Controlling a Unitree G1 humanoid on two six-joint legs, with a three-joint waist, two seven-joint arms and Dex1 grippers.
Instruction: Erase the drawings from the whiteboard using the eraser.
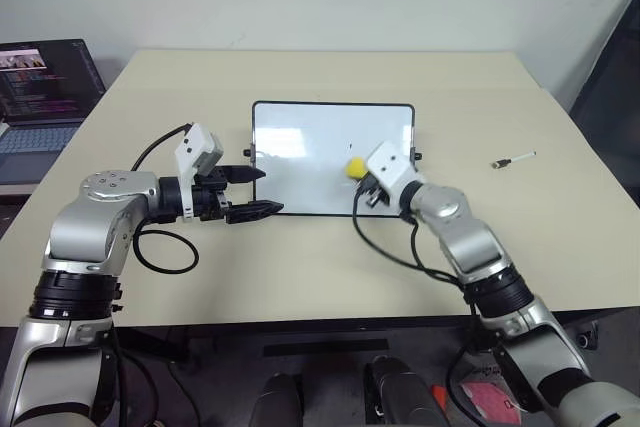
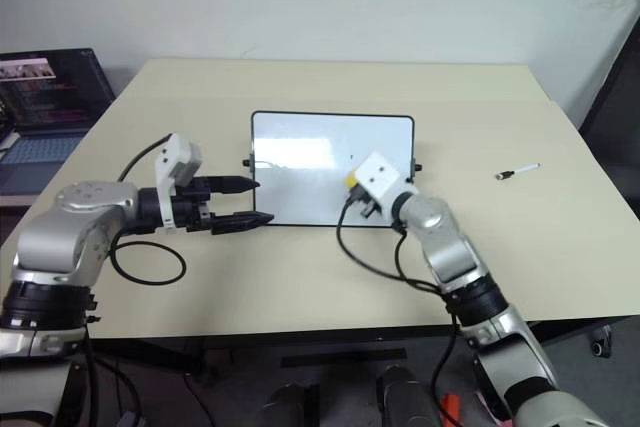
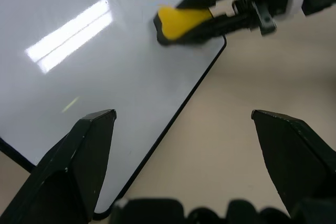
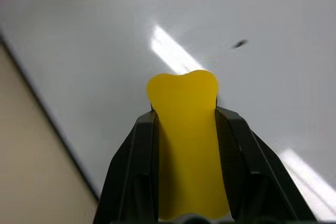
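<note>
The whiteboard (image 1: 300, 162) stands tilted up in the middle of the table, black-framed and glossy. My right gripper (image 1: 360, 179) is shut on the yellow eraser (image 1: 355, 166), whose tip rests on the board's right half (image 4: 105, 35). Of the drawings, one tiny black speck (image 4: 240, 43) shows just beyond the eraser (image 4: 184, 93); the surface around it looks blank. My left gripper (image 1: 258, 192) stands open at the board's near left corner, one finger over the board (image 3: 94, 77) and the other over the table. Nothing sits between them but the board's edge.
A thin white marker pen (image 1: 513, 159) lies on the table to the right of the board. An open laptop (image 1: 40, 97) stands at the far left, off the table. Bare beige tabletop (image 1: 300, 277) surrounds the board.
</note>
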